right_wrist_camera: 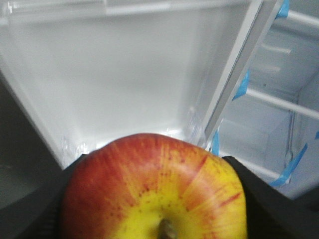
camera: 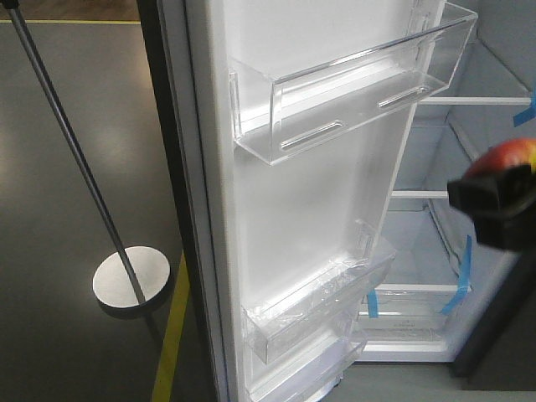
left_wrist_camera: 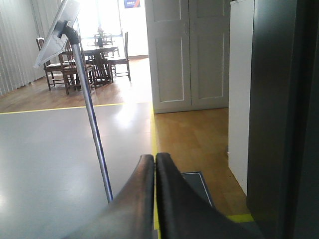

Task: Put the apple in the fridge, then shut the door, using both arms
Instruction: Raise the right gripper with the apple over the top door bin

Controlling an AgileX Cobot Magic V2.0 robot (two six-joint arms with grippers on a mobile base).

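Holding the apple (right_wrist_camera: 154,194) up at the height of the middle shelves, the right gripper (camera: 494,205) has its two black fingers (right_wrist_camera: 279,209) clamped on the fruit from both sides, with the stem end facing the wrist camera. I judge this height is only passed through, with the apple still on its way to its place in the fridge (camera: 494,75). The apple is in the air before the open compartment, near the inner edge of the door (camera: 310,209), and not yet inside. The door stands wide open with its clear bins (camera: 352,84) turned toward the robot, which leaves the way free. The left gripper (left_wrist_camera: 154,167) has its fingers pressed together on nothing and hangs beside a dark grey panel (left_wrist_camera: 274,99), probably kept there for pushing the door shut afterwards. The front view shows how door, shelves and blue tape (camera: 459,289) lie together, but only a slice of the apple. The right wrist view shows the grasp closely. Only the left wrist view shows the room behind, with a metal pole (left_wrist_camera: 92,119), table and chairs.
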